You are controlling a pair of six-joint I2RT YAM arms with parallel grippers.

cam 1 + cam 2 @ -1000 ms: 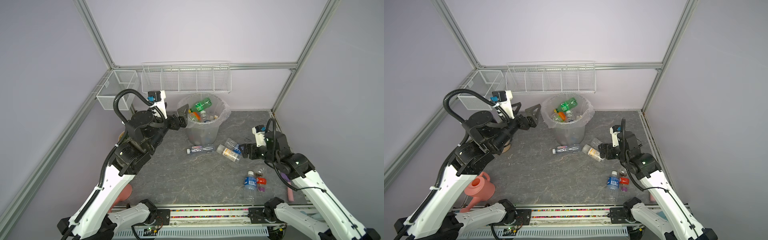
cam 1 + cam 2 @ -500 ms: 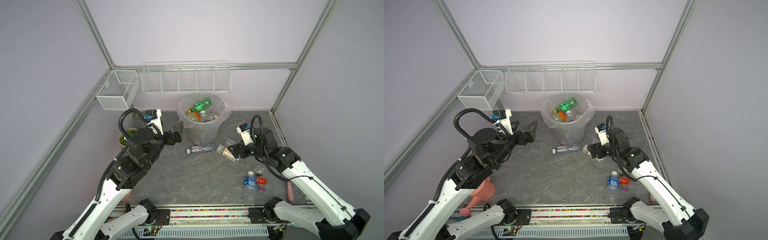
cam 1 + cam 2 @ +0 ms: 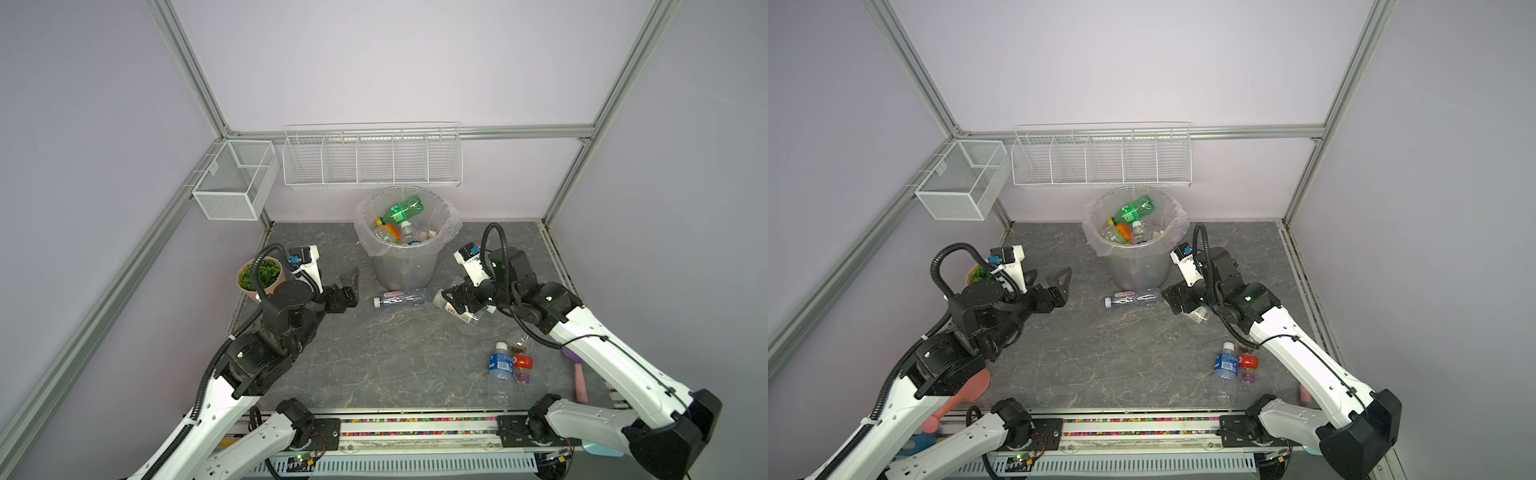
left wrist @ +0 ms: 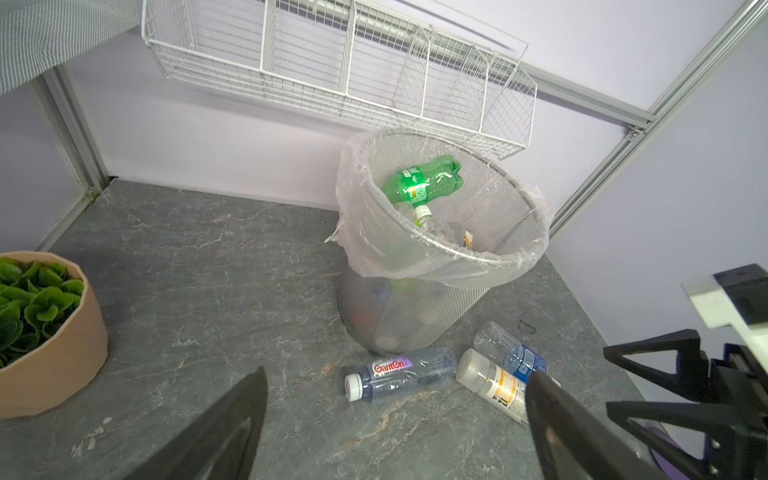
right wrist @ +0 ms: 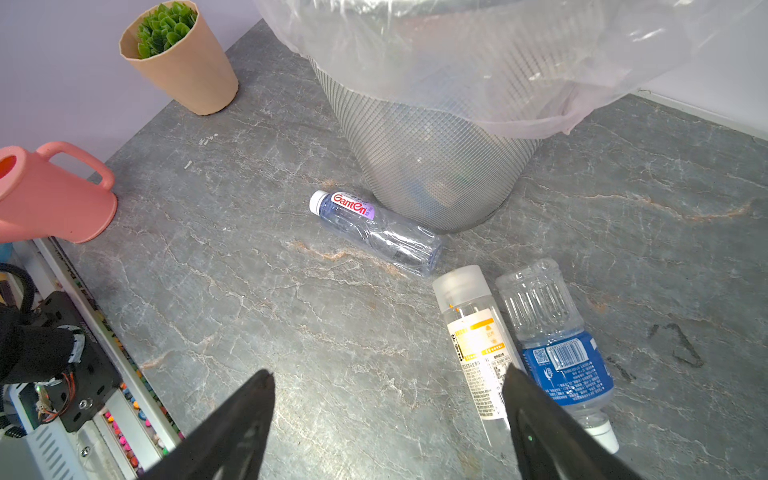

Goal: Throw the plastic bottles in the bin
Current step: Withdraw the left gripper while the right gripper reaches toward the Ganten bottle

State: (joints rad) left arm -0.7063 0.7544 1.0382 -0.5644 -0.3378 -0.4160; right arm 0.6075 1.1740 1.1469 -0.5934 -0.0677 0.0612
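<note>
The grey bin (image 3: 405,266) (image 4: 415,316), lined with a clear bag, holds several plastic bottles, a green one (image 3: 401,210) on top. A clear bottle with a red-lettered label (image 3: 401,298) (image 4: 401,374) (image 5: 374,232) lies at its foot. My left gripper (image 3: 352,289) (image 4: 399,372) is open and empty, left of that bottle. My right gripper (image 3: 451,301) (image 5: 387,370) is open above a yellow-labelled bottle (image 5: 473,340) that lies beside a blue-labelled one (image 5: 552,345). One finger overlaps the yellow-labelled bottle in the right wrist view. Two more bottles (image 3: 500,368) (image 3: 521,363) lie front right.
A tan pot with a green plant (image 3: 259,278) stands behind my left arm. A pink watering can (image 3: 963,395) (image 5: 50,195) sits at the front left. White wire baskets (image 3: 372,160) (image 3: 232,183) hang on the walls. A pink-handled tool (image 3: 579,382) lies far right.
My left gripper has dropped from the bin's rim down toward the floor, left of the clear bottle. My right gripper has moved left over the bottles beside the bin.
</note>
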